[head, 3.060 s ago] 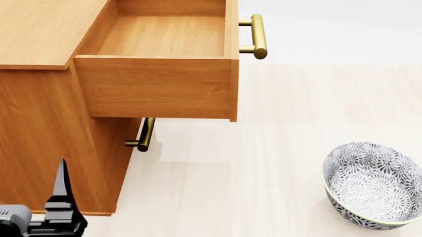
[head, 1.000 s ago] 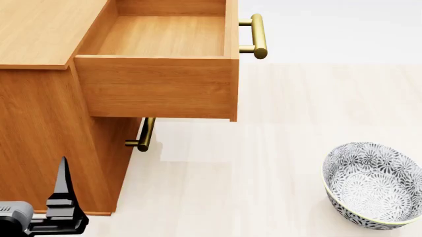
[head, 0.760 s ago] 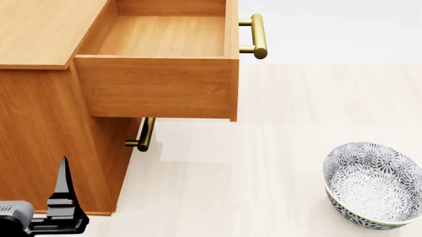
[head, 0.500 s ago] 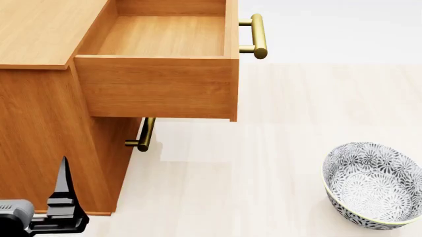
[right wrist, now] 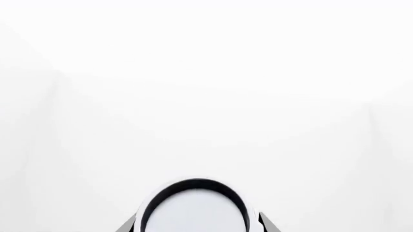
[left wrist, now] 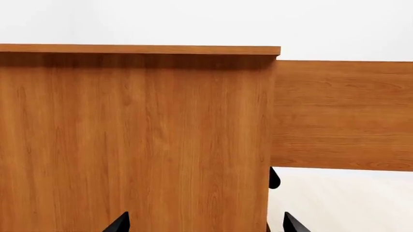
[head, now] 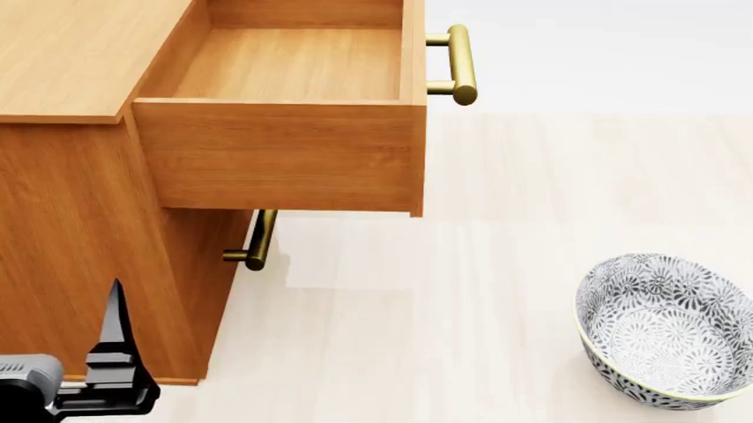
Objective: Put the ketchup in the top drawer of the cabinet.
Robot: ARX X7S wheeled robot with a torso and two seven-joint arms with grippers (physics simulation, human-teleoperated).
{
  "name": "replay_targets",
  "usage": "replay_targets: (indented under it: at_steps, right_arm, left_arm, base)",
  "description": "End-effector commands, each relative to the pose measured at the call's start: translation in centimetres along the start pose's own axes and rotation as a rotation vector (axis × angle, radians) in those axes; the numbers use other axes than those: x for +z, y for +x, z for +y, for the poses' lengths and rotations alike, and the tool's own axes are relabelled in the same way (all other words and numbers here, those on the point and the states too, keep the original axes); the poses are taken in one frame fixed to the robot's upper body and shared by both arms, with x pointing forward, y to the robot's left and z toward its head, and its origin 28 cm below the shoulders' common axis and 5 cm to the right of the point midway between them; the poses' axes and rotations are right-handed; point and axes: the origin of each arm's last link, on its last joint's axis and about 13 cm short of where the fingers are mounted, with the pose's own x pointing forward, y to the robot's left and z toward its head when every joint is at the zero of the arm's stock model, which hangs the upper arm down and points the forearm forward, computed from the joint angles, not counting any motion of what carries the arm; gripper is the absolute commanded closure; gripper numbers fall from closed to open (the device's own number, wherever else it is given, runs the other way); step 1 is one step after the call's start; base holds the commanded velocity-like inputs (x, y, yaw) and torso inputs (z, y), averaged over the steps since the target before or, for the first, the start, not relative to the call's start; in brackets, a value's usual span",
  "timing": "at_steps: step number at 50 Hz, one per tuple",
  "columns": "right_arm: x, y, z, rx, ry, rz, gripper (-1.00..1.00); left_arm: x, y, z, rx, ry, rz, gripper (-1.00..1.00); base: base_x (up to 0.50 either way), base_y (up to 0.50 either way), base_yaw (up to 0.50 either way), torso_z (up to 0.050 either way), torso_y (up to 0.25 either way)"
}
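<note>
A: How far is the task now, in your opinion?

B: The top drawer of the cabinet is pulled out and its inside is bare wood. So I judge the opening step as done. The lower drawer handle sits close against the cabinet front, so that drawer looks closed.

A: And the ketchup?

B: In the right wrist view I see the ketchup only as a round silver top with a dark rim, between the two finger tips of the right end effector. The red body is hidden. The tips stand just beside the can on both sides, so it seems to be held, but the contact itself is out of the picture. Behind it there is only white, so the can is not yet at the drawer. The head view does not show this arm at all.

A: The left arm?

B: The left end effector faces the side wall of the cabinet, with its tips well apart and nothing between them. In the head view it is low, near the cabinet's corner.

A: What is left, then?

B: Carrying the can over the open drawer and releasing it inside. The patterned bowl stands on the table, well apart from the cabinet.
</note>
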Motion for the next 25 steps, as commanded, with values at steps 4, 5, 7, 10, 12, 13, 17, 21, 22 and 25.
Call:
replay_targets:
  at_steps: [4, 5, 7, 10, 12, 13, 17, 21, 22, 25]
  right_arm:
    - [-1.4, 1.1, 0.5, 0.003, -0.002, 0.008, 1.0]
    - [-1.5, 1.1, 0.6, 0.006, 0.004, 0.009, 1.0]
    - [-1.6, 1.2, 0.7, 0.009, 0.007, 0.01, 1.0]
    - [-2.0, 1.5, 0.9, 0.008, 0.021, 0.012, 1.0]
    - [-2.5, 1.7, 1.1, 0.01, 0.031, 0.016, 1.0]
    - [-2.6, 1.8, 1.2, 0.011, 0.035, 0.019, 1.0]
    - [-3.2, 2.3, 1.8, 0.023, 0.052, 0.025, 1.0]
    - [-3.7, 2.8, 2.3, 0.038, 0.061, 0.032, 1.0]
    - [-3.8, 2.9, 2.4, 0.04, 0.063, 0.033, 1.0]
    - [-4.2, 3.3, 2.8, 0.054, 0.067, 0.039, 1.0]
  left_arm:
    - [0.1, -0.1, 0.0, -0.002, -0.001, 0.0, -1.0]
    - [0.1, -0.1, 0.0, -0.003, -0.001, -0.001, -1.0]
    - [0.0, -0.1, 0.0, -0.003, -0.001, -0.001, -1.0]
    - [0.0, -0.1, -0.1, -0.004, -0.001, 0.0, -1.0]
    - [0.1, -0.1, -0.1, -0.004, -0.001, -0.001, -1.0]
    - [0.1, -0.1, 0.0, -0.003, -0.001, -0.001, -1.0]
    - [0.0, -0.1, 0.0, -0.002, 0.0, 0.0, -1.0]
    - [0.1, -0.2, 0.0, -0.001, -0.001, 0.001, -1.0]
    - [0.1, -0.2, 0.0, -0.001, -0.001, 0.0, -1.0]
    - [0.0, -0.1, 0.0, 0.0, -0.001, 0.002, -1.0]
  base:
    - [0.0, 0.0, 0.0, 0.0, 0.0]
    - [0.0, 0.0, 0.0, 0.0, 0.0]
    - [0.0, 0.0, 0.0, 0.0, 0.0]
    - [0.0, 0.0, 0.0, 0.0, 0.0]
    - [0.0, 0.0, 0.0, 0.0, 0.0]
    - [0.0, 0.0, 0.0, 0.0, 0.0]
    - [0.0, 0.0, 0.0, 0.0, 0.0]
    - [0.0, 0.0, 0.0, 0.0, 0.003]
    - [0.0, 0.0, 0.0, 0.0, 0.0]
    - [0.0, 0.0, 0.0, 0.0, 0.0]
